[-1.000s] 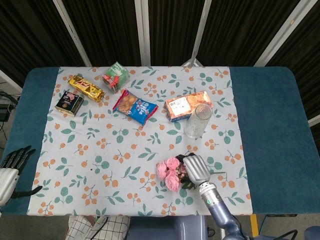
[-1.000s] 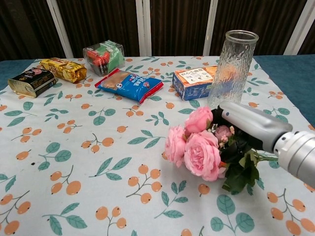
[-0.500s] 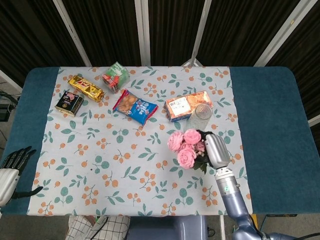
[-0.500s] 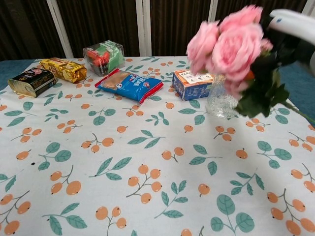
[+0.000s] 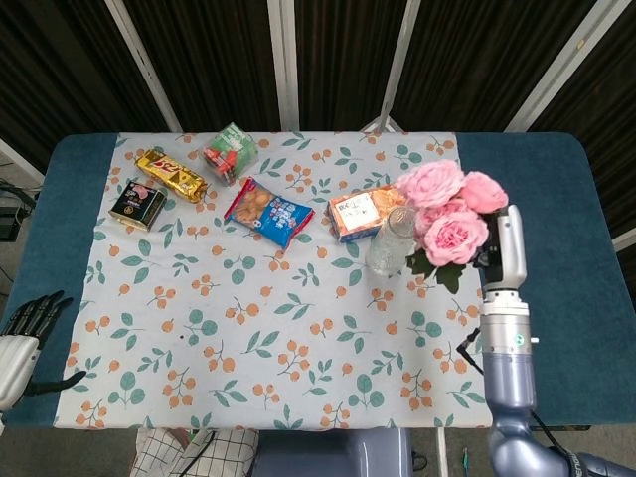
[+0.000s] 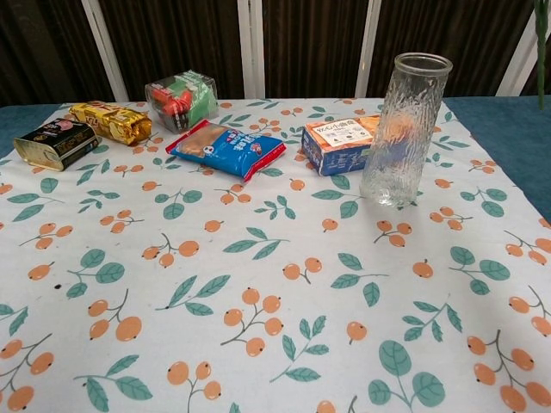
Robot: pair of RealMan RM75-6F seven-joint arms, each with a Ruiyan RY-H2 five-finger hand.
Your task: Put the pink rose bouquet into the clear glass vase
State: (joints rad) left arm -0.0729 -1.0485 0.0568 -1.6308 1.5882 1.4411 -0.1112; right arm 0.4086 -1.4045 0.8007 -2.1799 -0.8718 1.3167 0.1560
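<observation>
Lifted higher since half a second ago, the pink rose bouquet with dark green leaves point(image 5: 445, 214) is now riding just right of the clear textured glass vase point(image 5: 391, 239), out of the chest view. The right hand point(image 5: 502, 243) is gripping it from the right, fingers hidden behind the blooms. Near the table's near left corner, the left hand point(image 5: 22, 333) is resting with fingers spread, holding nothing. Farther back, the vase is standing upright on the floral tablecloth point(image 5: 248, 328), just in front of the orange snack box point(image 5: 370, 210); the blue snack bag point(image 5: 266, 211) is lying left of that.
</observation>
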